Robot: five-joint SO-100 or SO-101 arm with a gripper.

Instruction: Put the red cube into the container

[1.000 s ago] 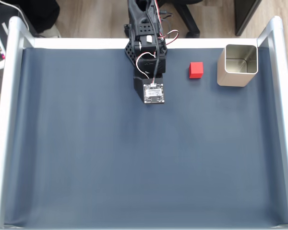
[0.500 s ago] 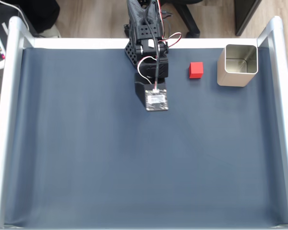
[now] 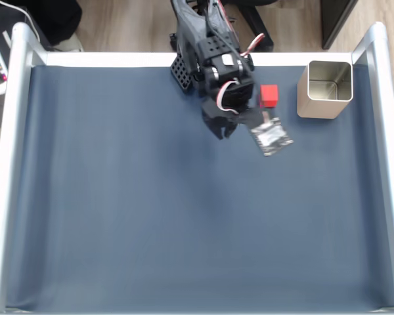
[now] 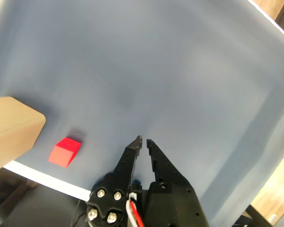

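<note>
The red cube (image 3: 270, 96) sits on the dark mat near the back edge, just left of the container (image 3: 322, 108), an open silver tin. In the wrist view the red cube (image 4: 65, 152) lies at lower left, with the container (image 4: 14, 127) at the left edge. My gripper (image 3: 222, 130) hangs over the mat to the left of the cube and apart from it. The wrist view shows the gripper (image 4: 144, 140) with its fingertips almost touching and nothing between them.
The dark blue mat (image 3: 184, 223) is framed by a raised silver rail (image 3: 13, 164) on the left, right and back. The arm's base (image 3: 190, 59) stands at the back middle. The wrist camera board (image 3: 271, 136) juts out below the cube.
The arm has swung to the right in the fixed view, carrying the wrist and camera board from below the base toward the cube. Cube and container have not moved.
</note>
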